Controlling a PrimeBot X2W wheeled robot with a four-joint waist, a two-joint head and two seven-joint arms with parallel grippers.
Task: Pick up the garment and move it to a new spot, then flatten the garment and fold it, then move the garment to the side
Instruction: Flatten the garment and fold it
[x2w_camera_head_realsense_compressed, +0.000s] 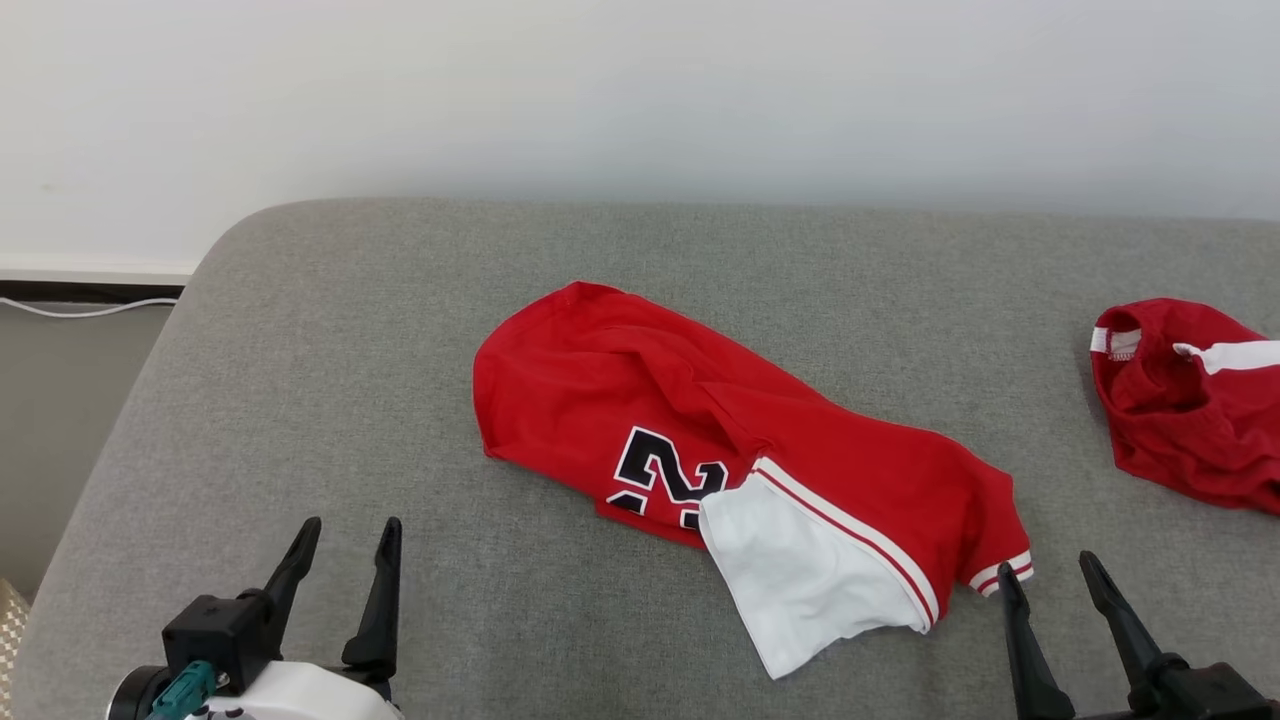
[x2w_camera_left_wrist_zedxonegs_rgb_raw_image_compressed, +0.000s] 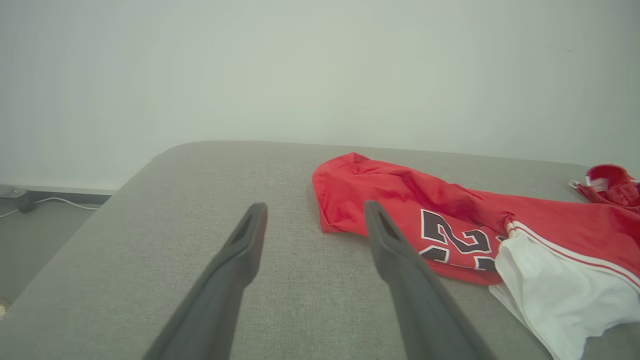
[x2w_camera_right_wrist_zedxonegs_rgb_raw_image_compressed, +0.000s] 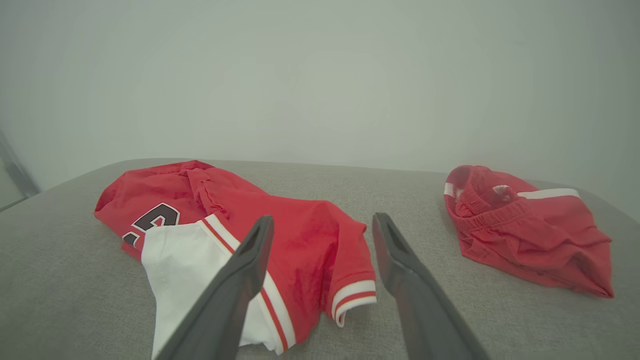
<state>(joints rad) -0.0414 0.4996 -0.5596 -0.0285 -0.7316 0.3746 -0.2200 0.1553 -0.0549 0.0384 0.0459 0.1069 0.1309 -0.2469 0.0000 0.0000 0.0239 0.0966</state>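
Since left claw and right claw both stand apart, empty, we judge flattening pending: crumpled red-and-white numbered jersey lies mid grey fabric-covered counter, flanked for two-corner grab. Bunched red white-trimmed garment sits well apart, rightward.

A plain indoor room; whether home or test room cannot be told. A grey fabric-covered surface with a rounded corner sits before a bare white wall. At middle left a white cable runs below a pale skirting strip. A red jersey lies on the fabric.
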